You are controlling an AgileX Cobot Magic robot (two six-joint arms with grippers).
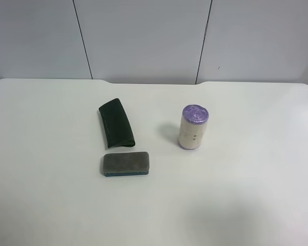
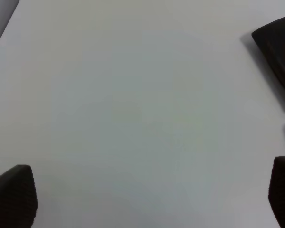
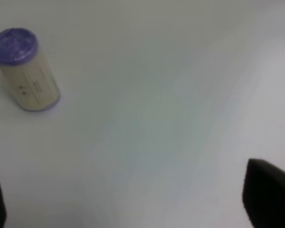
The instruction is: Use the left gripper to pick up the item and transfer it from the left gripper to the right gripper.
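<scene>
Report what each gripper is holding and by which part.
Nothing is held. The left gripper and right gripper are open over bare table; the roll stands untouched on the table.

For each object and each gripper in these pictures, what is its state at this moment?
Purple-ended cylindrical roll with cream paper label: standing upright on the white table, not held.
Dark green-black folded pouch: lying flat, untouched.
Grey felt eraser block with blue base: lying flat, felt side up, apart from the pouch.
Left gripper: open, holding nothing.
Right gripper: open, holding nothing.
</scene>
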